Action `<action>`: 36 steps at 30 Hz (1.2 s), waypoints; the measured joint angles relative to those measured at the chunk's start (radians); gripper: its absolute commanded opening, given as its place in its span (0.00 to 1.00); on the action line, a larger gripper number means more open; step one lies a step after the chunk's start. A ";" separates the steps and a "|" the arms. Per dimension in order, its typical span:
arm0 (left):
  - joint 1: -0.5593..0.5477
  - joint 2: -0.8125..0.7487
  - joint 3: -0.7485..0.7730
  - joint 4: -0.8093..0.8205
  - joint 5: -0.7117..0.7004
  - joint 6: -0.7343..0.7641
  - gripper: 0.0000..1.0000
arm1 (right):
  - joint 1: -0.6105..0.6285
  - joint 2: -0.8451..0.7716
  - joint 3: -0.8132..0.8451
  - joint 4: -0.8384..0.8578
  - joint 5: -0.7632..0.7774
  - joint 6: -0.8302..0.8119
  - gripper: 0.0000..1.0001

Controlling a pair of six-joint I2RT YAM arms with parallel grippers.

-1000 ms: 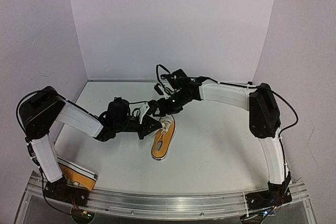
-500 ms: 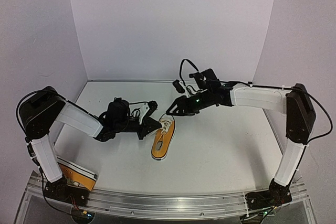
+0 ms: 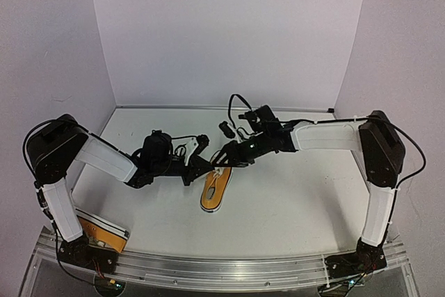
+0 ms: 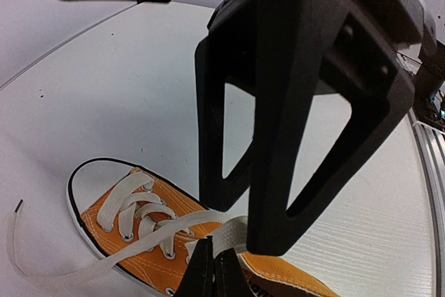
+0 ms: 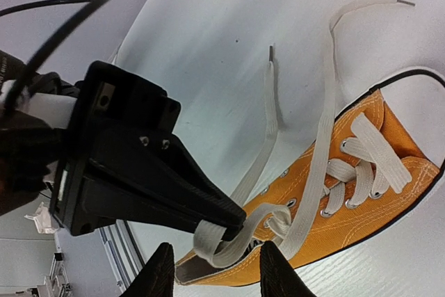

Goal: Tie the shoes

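Note:
One orange-yellow shoe (image 3: 215, 189) lies mid-table with its toe away from the arm bases, its white laces loose. My left gripper (image 3: 207, 166) is shut on a loop of lace (image 5: 222, 238) above the shoe's (image 4: 132, 241) opening; its tips (image 4: 213, 263) pinch the lace. My right gripper (image 3: 224, 160) hangs right beside it, open, its fingers (image 5: 274, 273) straddling the loop without pinching it. Two free lace ends (image 5: 271, 88) trail on the table beyond the shoe (image 5: 361, 193). The other shoe (image 3: 104, 233) lies at the near left, partly under the left arm.
White walls close the table (image 3: 292, 199) on the left, back and right. An aluminium rail (image 3: 222, 263) runs along the near edge, carrying both arm bases. A black cable (image 3: 233, 106) loops above the right wrist.
The right arm swung out to the right, then came back and lowered onto the lace loop, its jaws narrowing. The left gripper has held the loop still.

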 measured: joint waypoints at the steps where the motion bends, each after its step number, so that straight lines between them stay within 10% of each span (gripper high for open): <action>1: 0.000 0.000 0.000 0.000 0.000 0.000 0.00 | 0.003 0.010 0.001 0.001 0.000 0.000 0.35; 8: 0.000 0.000 0.001 0.000 -0.003 0.000 0.04 | 0.009 0.037 0.006 0.002 -0.004 0.006 0.00; 20: 0.084 -0.065 0.047 -0.238 -0.056 -0.051 0.43 | 0.010 0.031 0.008 -0.003 0.018 0.006 0.00; 36: 0.192 0.258 0.638 -0.728 -0.337 -0.146 0.44 | 0.010 0.018 -0.008 -0.003 0.035 0.003 0.00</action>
